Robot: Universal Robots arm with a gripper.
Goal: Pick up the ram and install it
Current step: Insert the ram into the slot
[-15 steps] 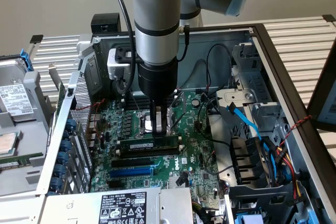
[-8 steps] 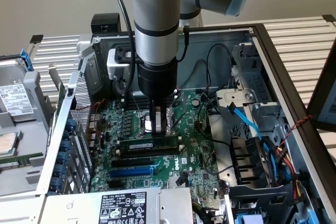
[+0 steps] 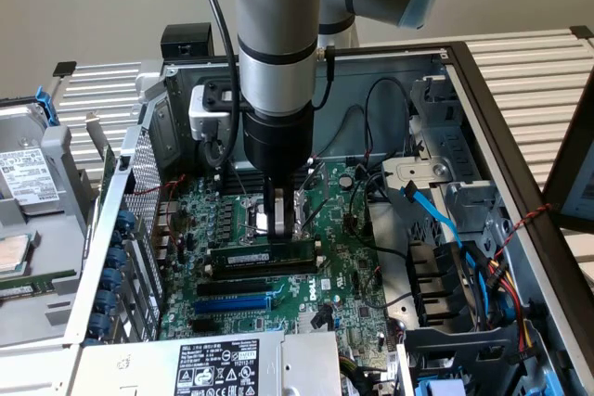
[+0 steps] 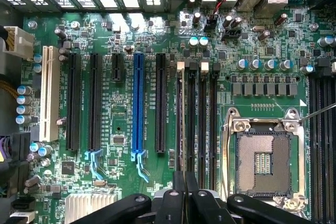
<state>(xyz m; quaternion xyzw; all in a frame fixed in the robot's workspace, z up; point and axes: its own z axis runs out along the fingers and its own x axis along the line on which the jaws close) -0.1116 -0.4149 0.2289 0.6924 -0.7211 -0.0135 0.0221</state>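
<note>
The ram (image 3: 263, 254) is a thin green stick with a white label. It stands upright on edge in a black slot on the motherboard (image 3: 343, 257), in the middle of the exterior view. My gripper (image 3: 283, 227) hangs straight down just above the ram's top edge, toward its end on the exterior view's right. The ram's face shows uncovered below the fingertips, and I cannot tell whether they touch it. In the wrist view my gripper (image 4: 185, 190) has its two black fingers (image 4: 178, 192) pressed together over the row of black memory slots (image 4: 202, 119).
The open CPU socket (image 4: 261, 158) lies beside the memory slots. A long blue slot (image 4: 138, 103) and black card slots sit farther off. Blue and black cables (image 3: 436, 220) crowd the drive bay on the exterior view's right. The case walls (image 3: 501, 136) ring the board.
</note>
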